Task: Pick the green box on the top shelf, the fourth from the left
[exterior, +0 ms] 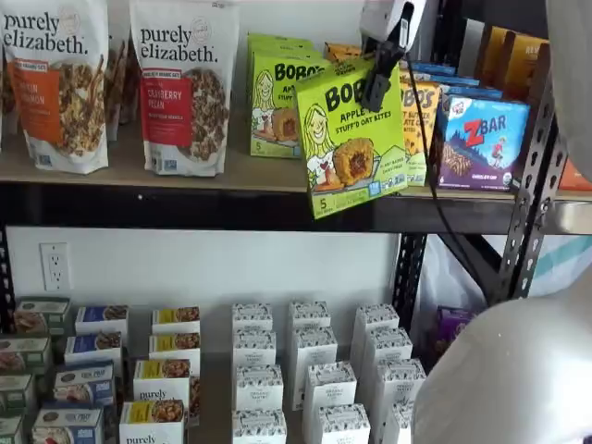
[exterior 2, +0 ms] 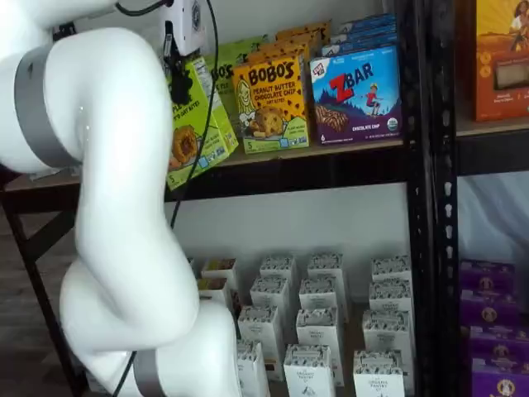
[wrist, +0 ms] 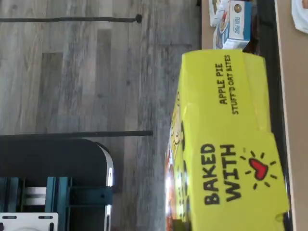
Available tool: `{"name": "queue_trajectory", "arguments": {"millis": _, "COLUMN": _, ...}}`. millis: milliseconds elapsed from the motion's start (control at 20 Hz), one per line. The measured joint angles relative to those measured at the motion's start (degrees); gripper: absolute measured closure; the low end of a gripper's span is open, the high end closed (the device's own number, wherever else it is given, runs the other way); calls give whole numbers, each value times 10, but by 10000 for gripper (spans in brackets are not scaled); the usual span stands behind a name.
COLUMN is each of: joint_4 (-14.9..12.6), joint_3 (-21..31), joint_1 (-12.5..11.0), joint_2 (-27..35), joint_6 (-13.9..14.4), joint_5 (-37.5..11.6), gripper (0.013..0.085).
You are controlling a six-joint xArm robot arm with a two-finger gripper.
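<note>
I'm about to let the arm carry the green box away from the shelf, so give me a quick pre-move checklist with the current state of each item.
1. Suction gripper attached to the green box: ok, a black suction cup presses on its front face near the top in both shelf views.
2. Right item held, Apple Pie print on lime-green carton: ok.
3. Box lifted off the top shelf: ok, it hangs in front of the black beam, its lower edge below the board.
4. Box hanging level: not ok, it is tilted.
5. Clear of the peanut butter Bobo's box: cannot tell, they overlap in a shelf view.
6. Cable free of the Zbar box: ok.
</note>
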Motion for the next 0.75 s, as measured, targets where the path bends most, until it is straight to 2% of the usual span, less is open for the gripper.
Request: {"name": "queue_trajectory", "arguments": {"millis": 750, "joint_4": 1, "joint_3": 37, "joint_1": -27, "joint_2": -48, "joint_6": -23, "joint_5": 30, "gripper": 650}}
